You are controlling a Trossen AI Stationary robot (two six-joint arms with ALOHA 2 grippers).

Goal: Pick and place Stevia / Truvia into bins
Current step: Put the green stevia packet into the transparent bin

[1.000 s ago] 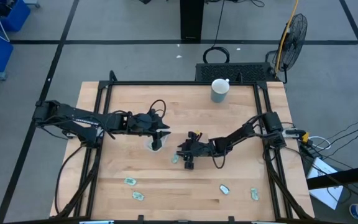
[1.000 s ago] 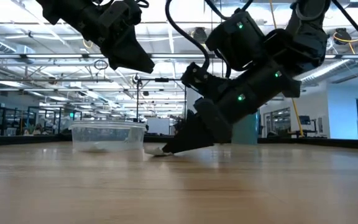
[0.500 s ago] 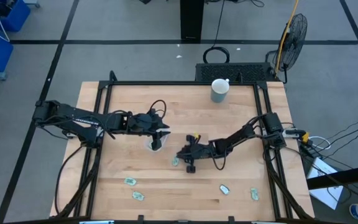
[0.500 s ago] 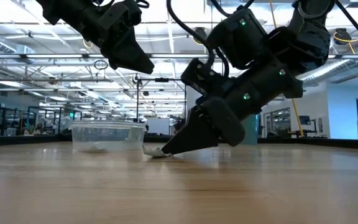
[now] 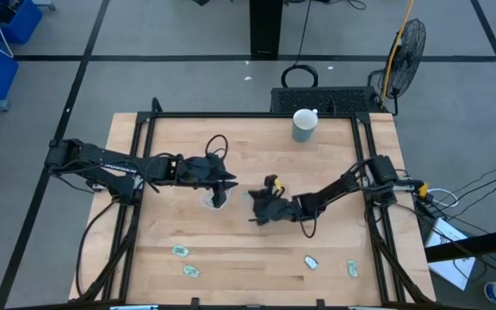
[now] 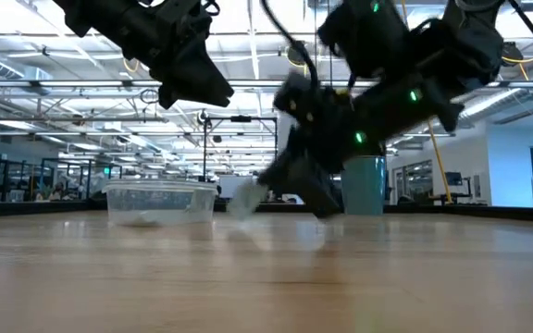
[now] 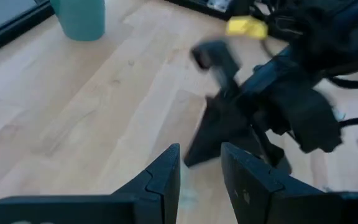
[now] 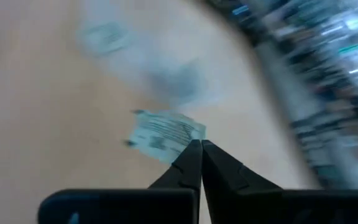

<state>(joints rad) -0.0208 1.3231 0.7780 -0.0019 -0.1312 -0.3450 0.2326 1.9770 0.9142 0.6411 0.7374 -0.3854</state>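
The left dark two-finger gripper (image 5: 223, 185) is held above the table near its middle on an outstretched arm, fingers (image 7: 166, 171) slightly parted with a narrow gap. The right dark two-finger gripper (image 5: 254, 205) is raised off the tabletop just beside the left one, arm reached in from the right, fingertips (image 8: 199, 151) pinched together on a pale green-and-white paper packet (image 8: 166, 135).

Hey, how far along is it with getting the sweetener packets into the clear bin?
Partway. The bin seems to hold something pale at its bottom, though I can't tell how many packets. In hand: the right gripper is shut on a packet, lifted off the table beside the bin. The left gripper hangs open above the bin. Left: four packets near the table's front edge.
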